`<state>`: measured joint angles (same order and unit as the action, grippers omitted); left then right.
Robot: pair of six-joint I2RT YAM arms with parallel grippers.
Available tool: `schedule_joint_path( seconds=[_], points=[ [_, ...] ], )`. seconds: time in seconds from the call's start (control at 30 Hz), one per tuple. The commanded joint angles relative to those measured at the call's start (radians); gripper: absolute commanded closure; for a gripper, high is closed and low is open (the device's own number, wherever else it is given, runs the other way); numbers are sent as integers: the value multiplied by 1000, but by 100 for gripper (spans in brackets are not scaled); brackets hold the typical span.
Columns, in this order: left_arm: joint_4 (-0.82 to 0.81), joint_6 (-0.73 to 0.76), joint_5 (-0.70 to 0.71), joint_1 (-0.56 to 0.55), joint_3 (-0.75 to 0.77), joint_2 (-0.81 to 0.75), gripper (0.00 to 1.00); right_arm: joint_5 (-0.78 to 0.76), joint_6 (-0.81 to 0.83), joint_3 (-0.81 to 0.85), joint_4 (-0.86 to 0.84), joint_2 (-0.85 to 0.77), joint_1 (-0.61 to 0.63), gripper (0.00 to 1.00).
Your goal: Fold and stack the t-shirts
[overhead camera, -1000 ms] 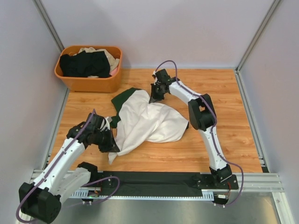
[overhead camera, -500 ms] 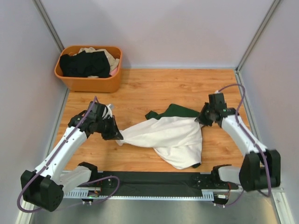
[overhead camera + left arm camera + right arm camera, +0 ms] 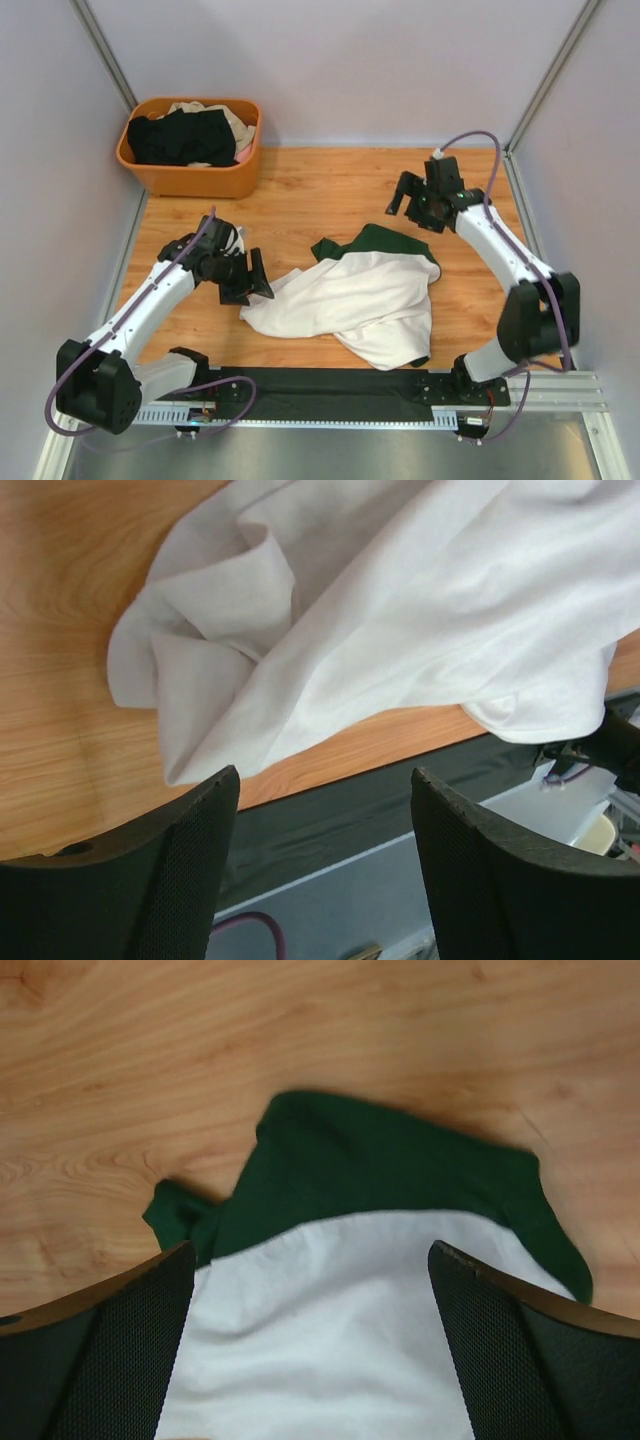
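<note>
At centre of the top view, the white t-shirt lies rumpled on the wood, green sleeve toward the top; my left pincer and right pincer have just released it and stand agape, empty; I judge a fresh grasp must precede folding.

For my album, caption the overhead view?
Left gripper and right gripper open, white-and-green t-shirt crumpled on the table between them.

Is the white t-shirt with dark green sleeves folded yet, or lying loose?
Loose, not folded: the white t-shirt with dark green sleeves lies crumpled in uneven bunches on the wooden table.
</note>
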<state>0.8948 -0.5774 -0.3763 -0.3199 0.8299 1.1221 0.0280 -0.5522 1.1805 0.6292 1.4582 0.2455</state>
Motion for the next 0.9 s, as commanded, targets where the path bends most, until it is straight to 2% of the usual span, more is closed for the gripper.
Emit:
schedule_joint_path(
  seconds=[0.0, 0.1, 0.17, 0.33, 0.43, 0.5, 0.6, 0.63, 0.67, 0.7, 0.73, 0.8, 0.83, 0.87],
  points=[
    [-36, 7, 56, 34, 46, -5, 24, 52, 110, 183, 6, 216, 18, 0],
    [-59, 1, 42, 111, 8, -16, 24, 58, 161, 348, 62, 445, 46, 0],
    [-77, -16, 19, 168, -41, -33, 24, 49, 185, 453, 117, 514, 86, 0],
    [-160, -79, 4, 196, -152, -48, 23, 44, 206, 492, 130, 626, 150, 0],
    [-166, -108, 42, 193, -184, -21, 27, 49, 204, 495, 130, 672, 155, 0],
    [-195, -127, 60, 191, -199, -12, 26, 53, 206, 498, 130, 700, 158, 3],
    [-247, -144, 74, 191, -235, 19, 26, 75, 212, 495, 130, 718, 159, 30],
    [-267, -148, 76, 189, -257, 45, 26, 79, 212, 481, 130, 717, 159, 49],
    [-314, -154, 70, 189, -268, 62, 26, 81, 216, 476, 130, 712, 159, 58],
    [-342, -159, 63, 186, -282, 82, 27, 82, 218, 469, 129, 709, 158, 74],
    [-373, -168, 39, 185, -287, 120, 27, 92, 222, 458, 126, 706, 158, 83],
    [-453, -179, 27, 162, -281, 163, 40, 93, 225, 453, 127, 694, 158, 100],
    [-464, -180, 31, 148, -247, 204, 47, 96, 227, 453, 125, 686, 158, 100],
    [-464, -177, 46, 133, -218, 225, 71, 98, 230, 473, 132, 680, 156, 100]
  ],
)
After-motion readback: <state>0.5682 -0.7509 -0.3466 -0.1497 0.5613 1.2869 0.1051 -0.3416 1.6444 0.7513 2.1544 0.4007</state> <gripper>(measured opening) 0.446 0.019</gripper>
